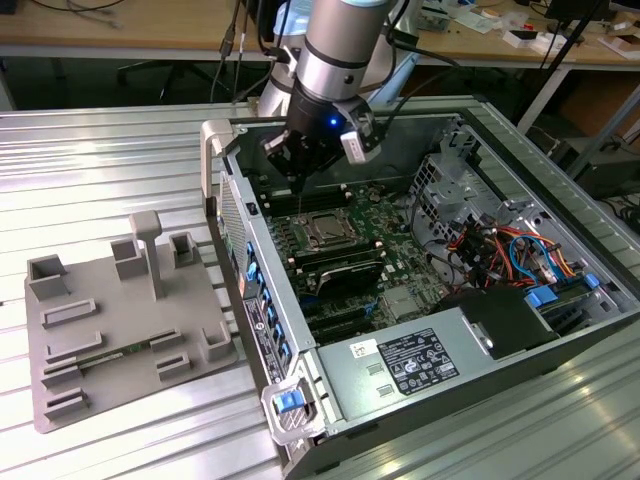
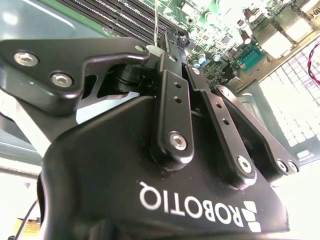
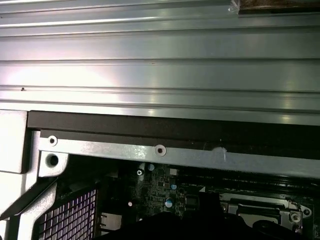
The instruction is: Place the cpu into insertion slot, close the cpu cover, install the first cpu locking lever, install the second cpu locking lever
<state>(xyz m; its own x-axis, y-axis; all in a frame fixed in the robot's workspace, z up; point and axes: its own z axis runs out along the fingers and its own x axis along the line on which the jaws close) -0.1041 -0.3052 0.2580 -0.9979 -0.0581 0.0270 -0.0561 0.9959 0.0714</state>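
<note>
In the exterior view my gripper [image 1: 299,183] hangs inside the open computer case, just beyond the far edge of the insertion slot [image 1: 325,232]. The cpu cover [image 1: 311,222] lies flat on the slot as a silver frame. The grey top of the cpu [image 1: 326,233] shows through its window. A thin wire lever [image 1: 302,203] rises from the slot's far side up to my fingertips. In the second wrist view the black fingers [image 2: 172,100] meet at their tips, shut, with the thin wire [image 2: 156,17] right beside them. In the first wrist view a corner of the cover [image 3: 260,211] shows.
The case wall [image 1: 232,190] stands close on the exterior view's left of the gripper. Black memory slots [image 1: 345,270] flank the socket. A grey power supply box [image 1: 410,360] sits at the near end, and a drive cage with cables [image 1: 500,250] is on the exterior view's right. A grey fixture tray [image 1: 120,330] lies outside.
</note>
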